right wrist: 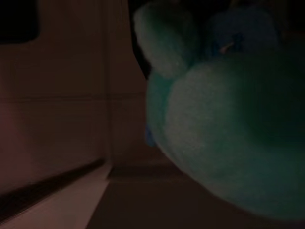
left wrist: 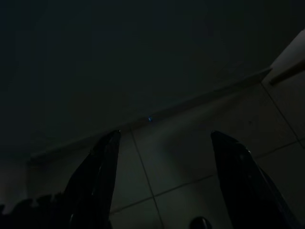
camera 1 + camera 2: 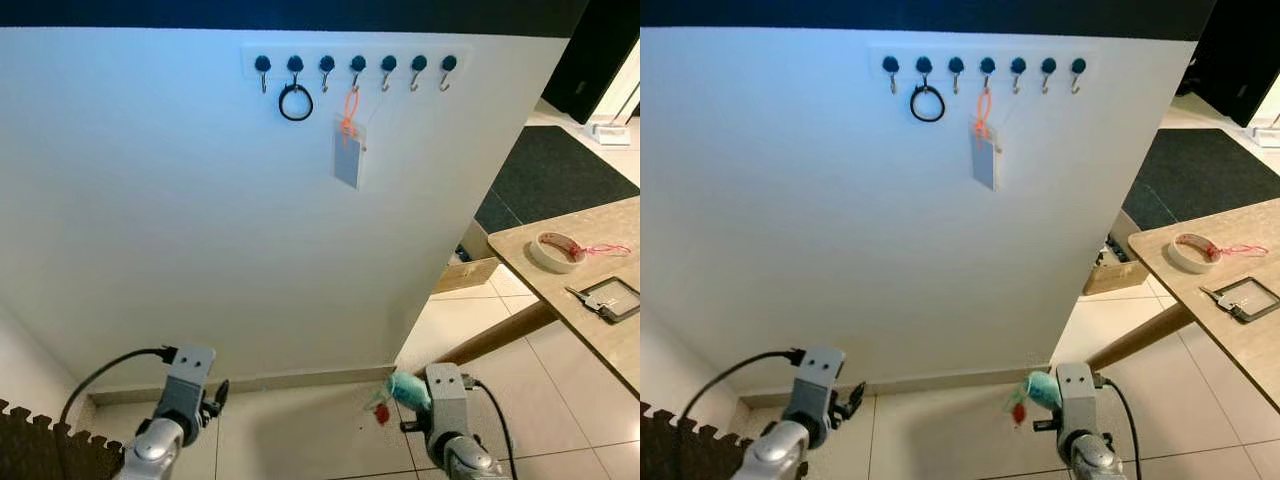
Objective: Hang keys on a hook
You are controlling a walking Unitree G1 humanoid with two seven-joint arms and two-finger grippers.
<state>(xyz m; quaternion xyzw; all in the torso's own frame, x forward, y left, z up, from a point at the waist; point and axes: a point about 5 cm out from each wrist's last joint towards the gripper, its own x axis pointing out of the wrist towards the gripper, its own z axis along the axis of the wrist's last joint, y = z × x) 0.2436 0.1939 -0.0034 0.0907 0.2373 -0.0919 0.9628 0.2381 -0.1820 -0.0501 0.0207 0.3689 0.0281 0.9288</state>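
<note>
Currently carrying: right end effector [image 3: 392, 400] grasping keys [image 3: 398, 393] low below hook rail [image 3: 355, 62]; needing raising to free hook [image 3: 419, 68].

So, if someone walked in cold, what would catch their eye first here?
Probably the rack of seven hooks high on the white wall, with a black ring on the second hook and an orange-strapped grey tag on the fourth. Next, the teal plush keychain held low by the right claw, near the floor.
</note>
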